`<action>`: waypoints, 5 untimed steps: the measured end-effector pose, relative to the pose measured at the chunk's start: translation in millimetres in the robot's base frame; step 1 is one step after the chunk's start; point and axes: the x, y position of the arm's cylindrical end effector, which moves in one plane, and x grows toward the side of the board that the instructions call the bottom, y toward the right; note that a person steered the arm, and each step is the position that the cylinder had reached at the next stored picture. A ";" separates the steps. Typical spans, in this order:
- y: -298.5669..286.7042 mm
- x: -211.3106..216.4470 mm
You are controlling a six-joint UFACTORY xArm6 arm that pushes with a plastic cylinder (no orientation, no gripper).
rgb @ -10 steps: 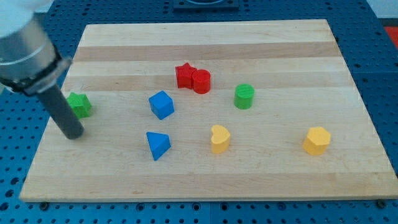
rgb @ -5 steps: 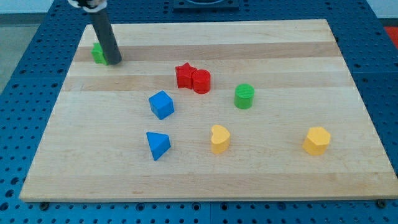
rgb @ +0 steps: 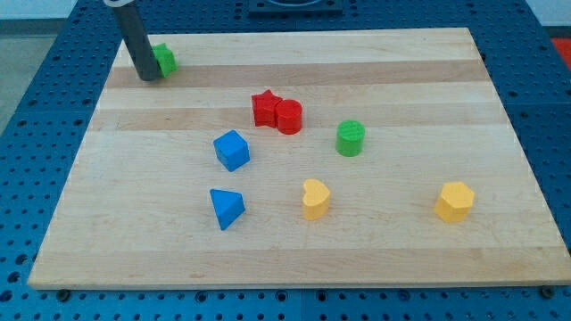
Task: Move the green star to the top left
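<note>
Sitting at the far left corner of the wooden board, the green star is about where the task wants it. My tip rests on the board right against the star's left side, the dark rod partly covering it, so only the star's right half shows. There is nothing to clench or release here — the rod is bare and merely leans on the block, holding nothing.

The contact on the left side suggests the push is now nudging the star along the far edge, not further out toward the corner; I judge the job nearly or fully done, and any more shoving from this side would carry it away from the corner.

The other blocks lie well apart from this corner: a red star touching a red cylinder near the middle, a green cylinder to their right, a blue cube and a blue triangle nearer, a yellow heart, and a yellow hexagon at the near right.
</note>
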 end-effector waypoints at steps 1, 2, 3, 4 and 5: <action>0.0 -12.1; -0.1 -12.5; 4.3 9.3; 4.9 22.5; 73.6 51.5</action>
